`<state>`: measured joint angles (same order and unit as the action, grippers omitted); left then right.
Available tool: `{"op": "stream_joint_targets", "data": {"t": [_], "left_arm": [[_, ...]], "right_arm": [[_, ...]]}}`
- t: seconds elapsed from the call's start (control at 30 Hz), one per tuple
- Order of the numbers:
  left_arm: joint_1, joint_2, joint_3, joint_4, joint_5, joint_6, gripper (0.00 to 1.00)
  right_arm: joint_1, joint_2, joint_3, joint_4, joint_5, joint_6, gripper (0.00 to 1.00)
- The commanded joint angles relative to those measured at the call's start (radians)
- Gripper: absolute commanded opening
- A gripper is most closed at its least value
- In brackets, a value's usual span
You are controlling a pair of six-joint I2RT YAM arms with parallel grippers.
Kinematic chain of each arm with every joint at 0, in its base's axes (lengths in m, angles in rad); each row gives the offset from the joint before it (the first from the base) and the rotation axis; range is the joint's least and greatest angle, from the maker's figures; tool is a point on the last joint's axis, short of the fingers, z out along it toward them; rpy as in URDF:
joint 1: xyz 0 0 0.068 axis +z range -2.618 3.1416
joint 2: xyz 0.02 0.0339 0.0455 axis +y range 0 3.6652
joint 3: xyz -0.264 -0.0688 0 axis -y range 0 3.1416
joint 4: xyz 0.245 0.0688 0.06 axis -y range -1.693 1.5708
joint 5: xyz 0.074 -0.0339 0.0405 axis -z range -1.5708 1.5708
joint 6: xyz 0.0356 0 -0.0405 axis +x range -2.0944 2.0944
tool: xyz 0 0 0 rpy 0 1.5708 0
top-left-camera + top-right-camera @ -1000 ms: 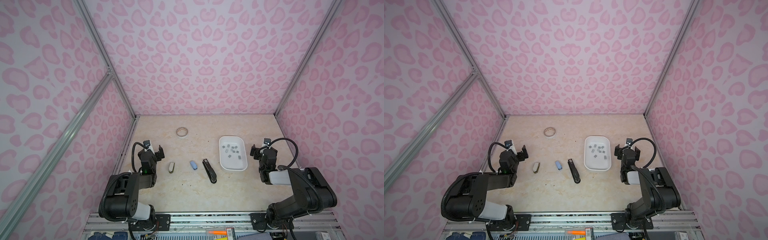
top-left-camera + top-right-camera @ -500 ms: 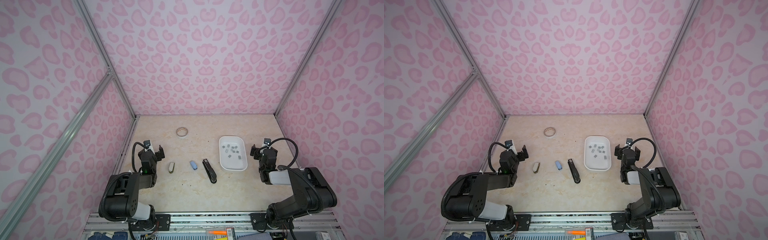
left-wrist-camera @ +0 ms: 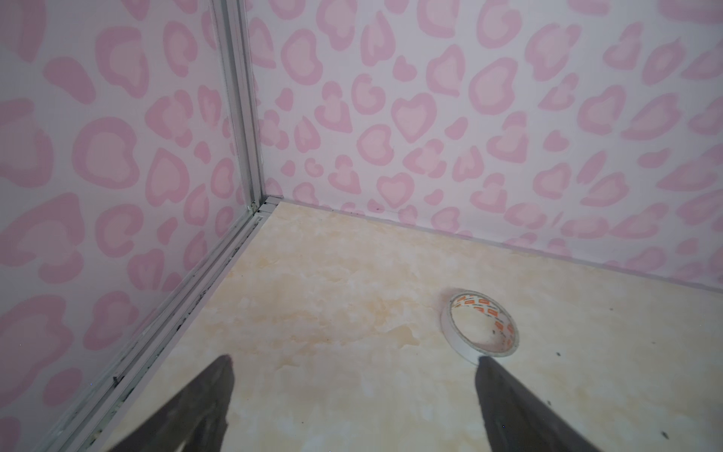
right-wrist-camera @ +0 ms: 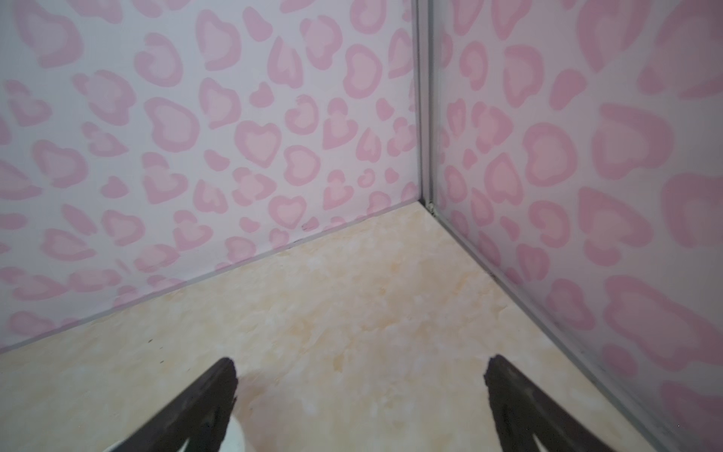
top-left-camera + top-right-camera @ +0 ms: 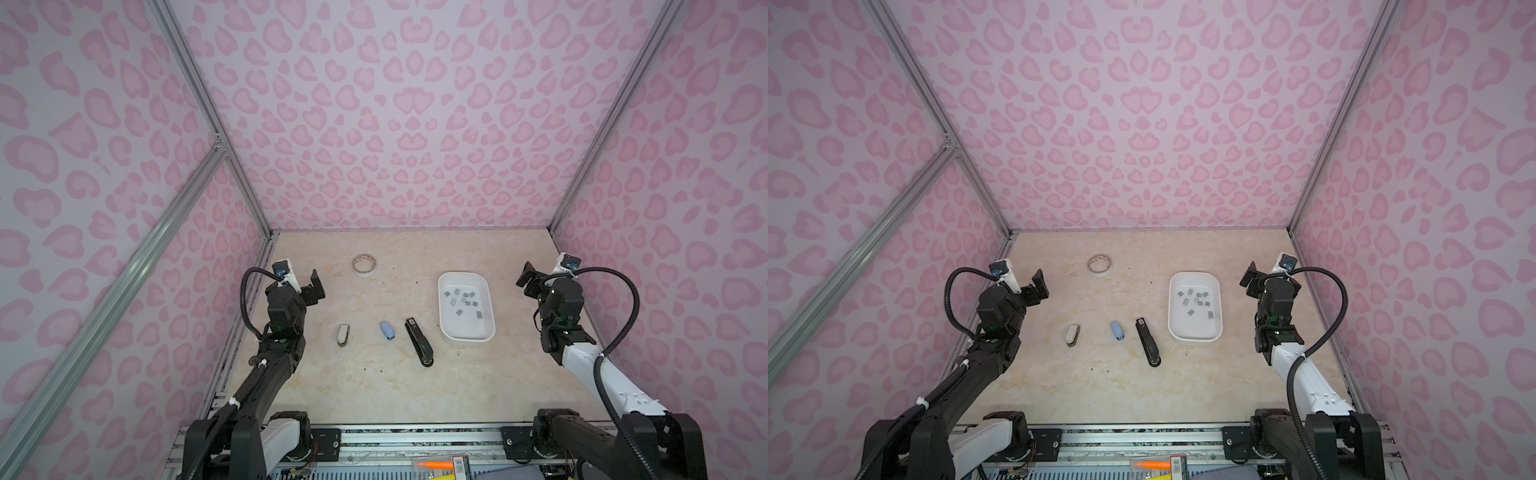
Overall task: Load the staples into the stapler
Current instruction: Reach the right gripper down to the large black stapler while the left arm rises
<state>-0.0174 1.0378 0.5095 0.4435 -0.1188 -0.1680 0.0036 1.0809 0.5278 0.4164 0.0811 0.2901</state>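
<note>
So the left hand (image 5: 302,286) sits wide open at the left edge, holding nothing. Mid-frame on the worktop (image 5: 374,395) there's a white stapler (image 5: 343,333), blue stapler (image 5: 387,330) and black stapler (image 5: 419,341) in a row. The staples (image 5: 464,297) lie loose in the white tray (image 5: 467,329) just right of them. Far right, the right hand (image 5: 543,281) is spread wide too, empty.

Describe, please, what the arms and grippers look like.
Both arms are black with white link sections; the left arm carries white cable ties. A ribbed black cable loops from each white wrist camera mount. The left gripper and right gripper have dark, tapering fingers.
</note>
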Motion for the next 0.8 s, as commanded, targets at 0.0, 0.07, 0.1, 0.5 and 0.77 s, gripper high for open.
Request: {"op": "stream_joint_targets", "data": {"t": [0.0, 0.07, 0.1, 0.5, 0.77], "left_arm": [[-0.001, -0.115, 0.040, -0.149, 0.160, -0.123, 0.97], [-0.002, -0.182, 0.066, -0.213, 0.210, -0.261, 0.97], [-0.003, -0.207, 0.078, -0.239, 0.222, -0.334, 0.97], [-0.002, -0.499, 0.020, -0.556, 0.462, -0.386, 0.97], [-0.002, -0.761, -0.063, -0.633, 0.453, -0.356, 0.97]], "right_arm": [[0.020, -0.037, -0.034, -0.003, -0.361, 0.092, 1.00], [0.136, -0.067, 0.042, -0.143, -0.331, 0.055, 1.00], [0.236, -0.101, 0.070, -0.217, -0.235, 0.031, 1.00], [1.255, -0.291, -0.143, -0.161, 0.313, -0.031, 0.78], [1.498, -0.179, -0.209, -0.154, 0.519, -0.019, 0.72]]}}
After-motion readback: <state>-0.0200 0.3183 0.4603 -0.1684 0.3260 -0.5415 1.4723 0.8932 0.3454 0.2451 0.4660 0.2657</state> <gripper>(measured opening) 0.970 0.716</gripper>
